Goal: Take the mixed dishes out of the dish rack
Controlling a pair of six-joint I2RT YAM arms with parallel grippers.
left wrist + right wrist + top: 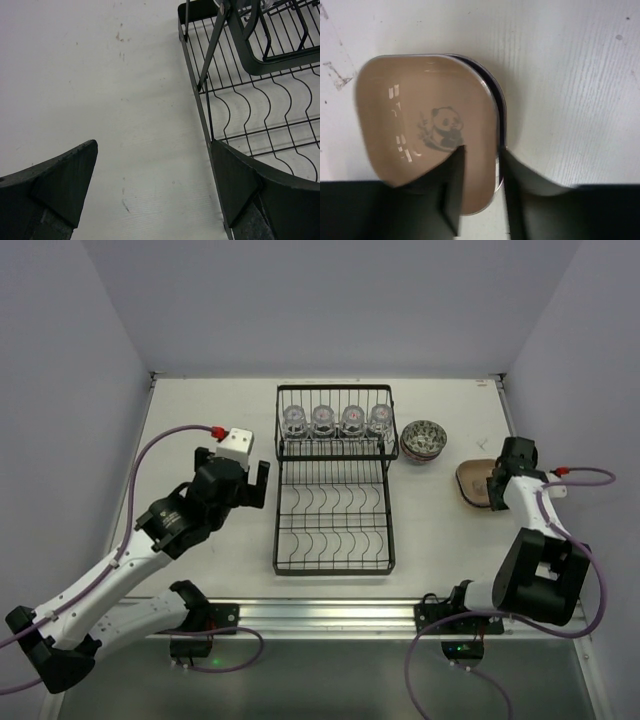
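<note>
Right fingers [452,192], slightly parted, straddle the tan plate [420,100] stacked on the tabletop [570,75]; left fingers [65,185] wait wide apart beside the dish rack [277,520].

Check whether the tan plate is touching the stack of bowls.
Apart. The top view shows a strip of bare table between the tan plate and the stack of bowls.

Table: flat white matte tabletop [200,410], with faint dark scuff marks [119,36] in its left half.
Walls: plain pale lavender panels [330,300] at its far, left and right edges.
Rail: silver metal bar [330,612] along its near edge.
</note>
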